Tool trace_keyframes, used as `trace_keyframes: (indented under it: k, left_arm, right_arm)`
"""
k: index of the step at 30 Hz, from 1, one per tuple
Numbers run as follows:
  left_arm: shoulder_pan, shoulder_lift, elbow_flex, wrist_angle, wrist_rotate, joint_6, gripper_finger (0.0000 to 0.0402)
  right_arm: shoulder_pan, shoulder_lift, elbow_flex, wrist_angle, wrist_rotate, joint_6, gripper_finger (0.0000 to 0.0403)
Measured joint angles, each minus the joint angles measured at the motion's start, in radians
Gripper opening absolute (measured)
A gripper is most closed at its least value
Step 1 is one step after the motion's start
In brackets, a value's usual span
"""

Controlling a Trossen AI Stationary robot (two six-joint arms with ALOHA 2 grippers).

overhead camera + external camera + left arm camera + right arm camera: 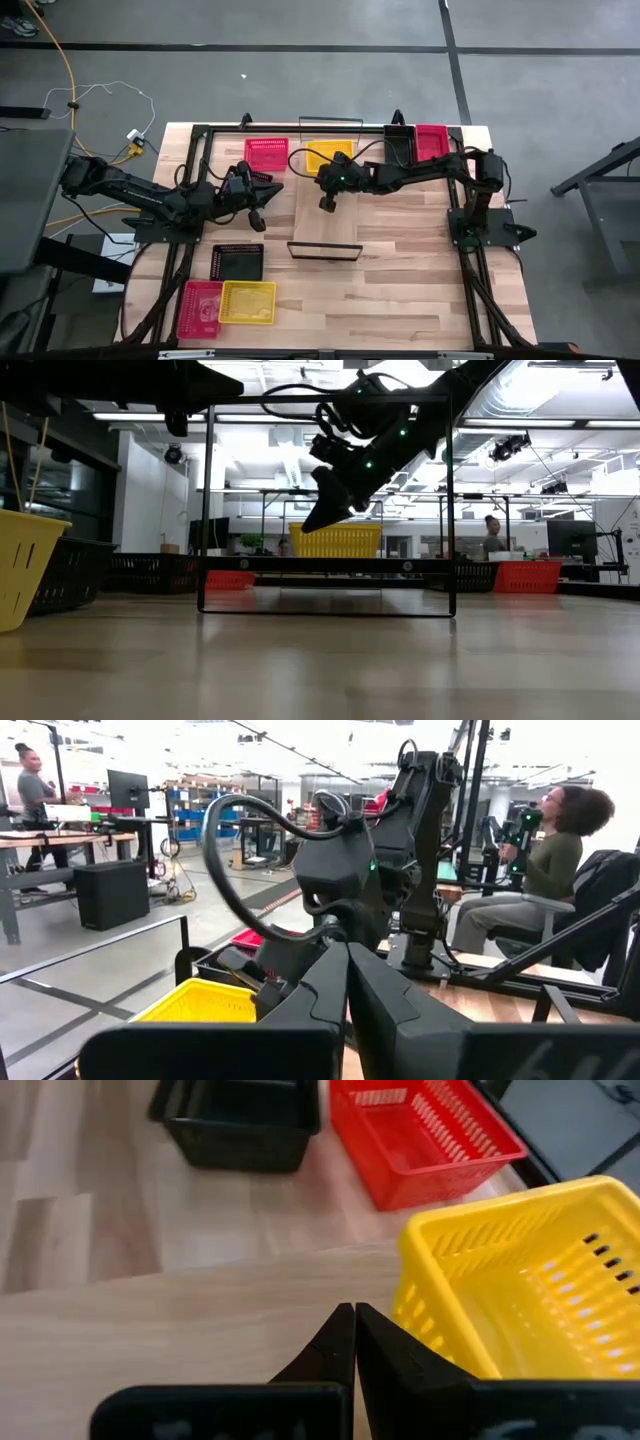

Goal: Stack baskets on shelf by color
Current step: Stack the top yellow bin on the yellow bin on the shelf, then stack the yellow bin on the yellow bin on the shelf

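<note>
A yellow basket (328, 156) sits on the far end of the pale shelf (330, 225); it also shows in the right wrist view (520, 1290) and the low view (337, 541). A pink-red basket (266, 152) lies on the table left of it. A black basket (398, 143) and a pink-red basket (432, 140) lie to its right. Three more baskets lie at the near left: black (237, 262), pink-red (200, 308) and yellow (248, 302). My right gripper (325, 204) hangs shut above the shelf, just near of the yellow basket, holding nothing (353, 1320). My left gripper (257, 213) hovers shut left of the shelf (347, 960).
Thin black wire frames stand at the shelf's far end (330, 122) and near end (325, 246); the near one (205, 510) rises well above the plank. Bare tabletop (420, 290) lies at the near right. A seated person (550, 870) shows beyond the table's right side.
</note>
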Motion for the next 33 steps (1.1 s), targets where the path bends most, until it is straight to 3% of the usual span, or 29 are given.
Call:
trace_keyframes:
  k: [12, 25, 33]
  left_arm:
    - [0.0, 0.0, 0.0, 0.0, -0.001, 0.0, 0.0]
    - [0.0, 0.0, 0.0, 0.0, -0.001, 0.0, 0.0]
    - [0.0, 0.0, 0.0, 0.0, -0.001, 0.0, 0.0]
  right_arm:
    - [0.0, 0.01, 0.0, 0.071, 0.078, 0.067, 0.0]
    - [-0.008, 0.01, 0.0, 0.113, 0.08, 0.104, 0.0]
    - [-0.008, 0.01, 0.0, 0.231, 0.116, 0.093, 0.0]
